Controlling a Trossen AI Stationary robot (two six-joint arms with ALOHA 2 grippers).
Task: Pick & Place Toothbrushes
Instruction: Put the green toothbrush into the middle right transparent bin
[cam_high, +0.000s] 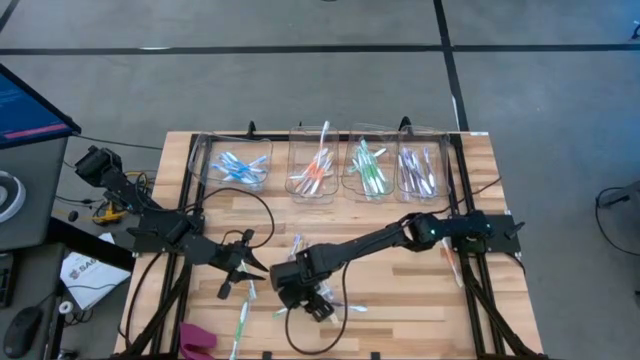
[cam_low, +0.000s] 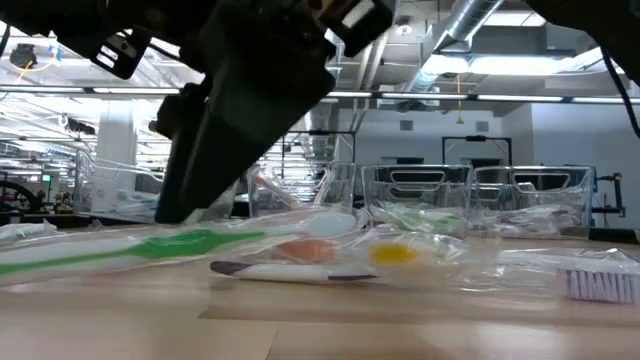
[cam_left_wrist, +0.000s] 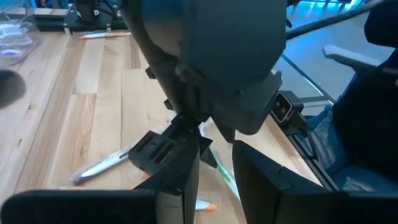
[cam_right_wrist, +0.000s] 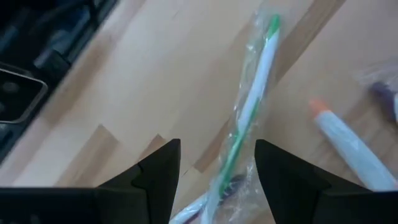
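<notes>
Wooden table (cam_high: 400, 300), seen from overhead. Four clear bins (cam_high: 330, 165) in a row along the far edge, 12 o'clock side: blue-accented toothbrushes (cam_high: 238, 167) in the leftmost, orange-red ones (cam_high: 316, 172) next, green ones (cam_high: 368, 170) third, purple ones (cam_high: 416, 170) at the right end.

Right arm reaches from the 3 o'clock edge across to the near middle. Right gripper (cam_high: 318, 305) is low over a small scatter of wrapped brushes at about 6 o'clock. Its fingers stand apart, straddling a green toothbrush (cam_right_wrist: 245, 118) in clear wrap; the pads are not seen touching it. An orange-tipped toothbrush (cam_right_wrist: 348, 146) lies just beside, toward 3 o'clock of the green one in the wrist view.

Left gripper (cam_high: 235, 268) hangs at about 8 o'clock of the table's centre, just beside the right one. Its fingers show a narrow gap, nothing seen between them.

At table level, a long green-handled wrapped toothbrush (cam_low: 150, 248) lies flat in front, a purple-tipped one (cam_low: 290, 270) beside it. One more brush (cam_high: 241, 322) lies near the front edge at 7 o'clock.
</notes>
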